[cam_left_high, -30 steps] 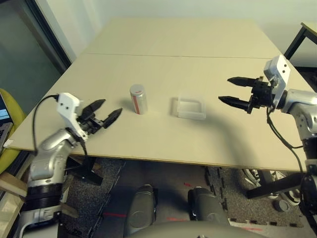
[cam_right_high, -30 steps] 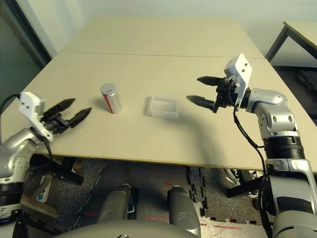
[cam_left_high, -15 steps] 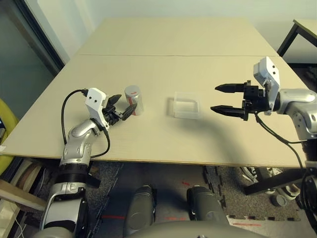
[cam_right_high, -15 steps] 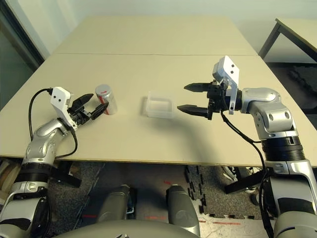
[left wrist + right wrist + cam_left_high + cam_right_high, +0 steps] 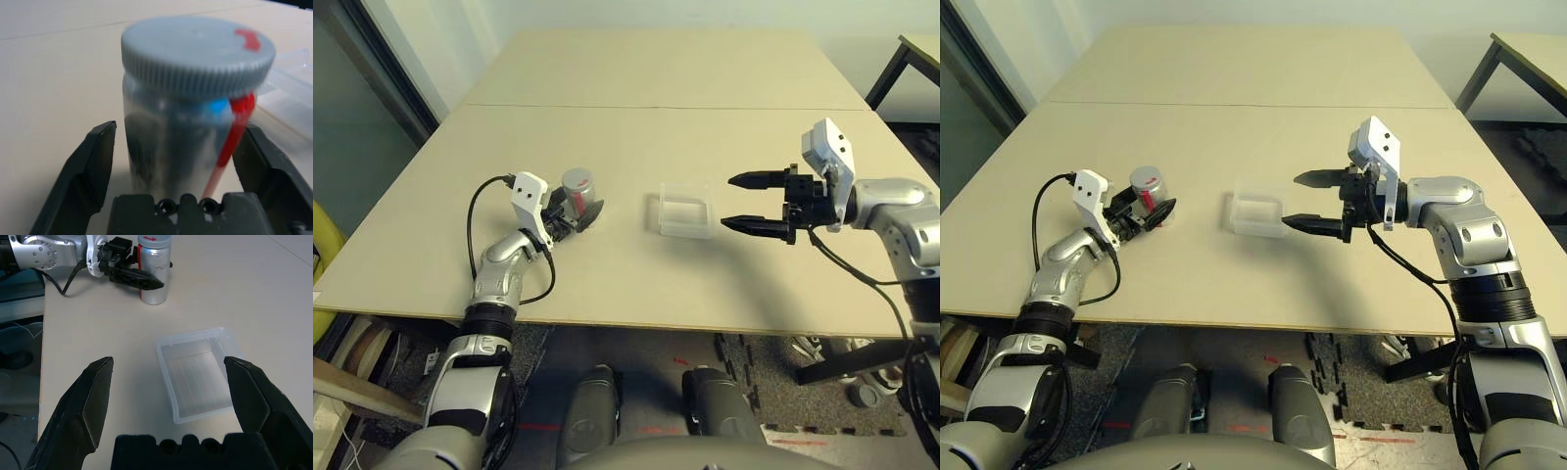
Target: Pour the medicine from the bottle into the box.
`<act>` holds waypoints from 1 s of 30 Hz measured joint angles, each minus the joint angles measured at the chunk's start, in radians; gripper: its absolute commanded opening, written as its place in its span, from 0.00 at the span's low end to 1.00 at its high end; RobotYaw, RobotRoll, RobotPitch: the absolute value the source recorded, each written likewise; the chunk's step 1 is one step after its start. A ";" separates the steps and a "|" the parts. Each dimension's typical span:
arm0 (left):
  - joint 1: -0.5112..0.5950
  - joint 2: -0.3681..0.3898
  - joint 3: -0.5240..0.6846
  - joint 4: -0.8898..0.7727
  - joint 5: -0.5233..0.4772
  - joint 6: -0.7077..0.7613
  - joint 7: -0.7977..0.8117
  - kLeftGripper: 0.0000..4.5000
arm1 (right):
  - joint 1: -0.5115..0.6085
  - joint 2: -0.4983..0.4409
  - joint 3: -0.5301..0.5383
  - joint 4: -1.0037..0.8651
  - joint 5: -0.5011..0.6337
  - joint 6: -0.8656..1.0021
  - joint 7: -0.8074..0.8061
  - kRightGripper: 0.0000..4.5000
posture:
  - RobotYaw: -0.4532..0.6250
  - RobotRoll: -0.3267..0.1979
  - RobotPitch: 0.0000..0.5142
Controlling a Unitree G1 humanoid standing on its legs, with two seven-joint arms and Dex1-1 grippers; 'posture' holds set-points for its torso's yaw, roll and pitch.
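Btwn left end effector [image 5: 176, 161] fingers [image 5: 90, 171]: bottle [image 5: 188, 122], gaps visible.

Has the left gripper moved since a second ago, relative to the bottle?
Yes. The left gripper has come in from the table's near left edge and now has its fingers either side of the bottle, which stands upright on the table.

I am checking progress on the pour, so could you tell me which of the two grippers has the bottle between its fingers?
The left gripper: its fingers flank the upright bottle, while the right gripper hovers open beside the box.
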 measured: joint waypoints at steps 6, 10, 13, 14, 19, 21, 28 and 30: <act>-0.013 -0.031 -0.003 0.008 0.000 -0.012 -0.001 0.63 | 0.000 0.000 0.000 0.002 -0.001 -0.001 -0.003 1.00 | 0.31 0.62 0.13; -0.032 -0.027 -0.005 0.007 -0.003 0.007 -0.047 0.63 | -0.003 0.001 0.002 0.007 -0.002 -0.001 -0.005 1.00 | 0.32 0.62 0.13; -0.048 -0.007 -0.009 0.001 -0.012 0.056 -0.117 0.63 | -0.014 0.007 0.004 0.018 -0.004 -0.001 -0.006 1.00 | 0.32 0.62 0.13; -0.056 0.004 -0.011 -0.004 -0.020 0.080 -0.145 0.63 | -0.018 0.008 0.004 0.024 -0.005 -0.001 -0.007 1.00 | 0.32 0.62 0.13; -0.083 0.067 -0.027 -0.090 -0.068 0.207 -0.305 0.63 | -0.032 0.016 0.006 0.031 -0.006 -0.003 -0.008 1.00 | 0.32 0.62 0.13; -0.084 0.098 -0.043 -0.133 -0.098 0.283 -0.384 0.63 | -0.036 0.021 0.007 0.035 -0.006 -0.003 -0.008 1.00 | 0.32 0.62 0.13; -0.109 0.180 -0.082 -0.246 -0.153 0.444 -0.558 0.63 | -0.047 0.051 0.009 0.036 -0.005 0.001 -0.009 1.00 | 0.32 0.62 0.12; -0.109 0.189 -0.094 -0.253 -0.160 0.470 -0.588 0.63 | -0.062 0.063 0.011 0.033 0.000 0.013 -0.009 1.00 | 0.32 0.62 0.11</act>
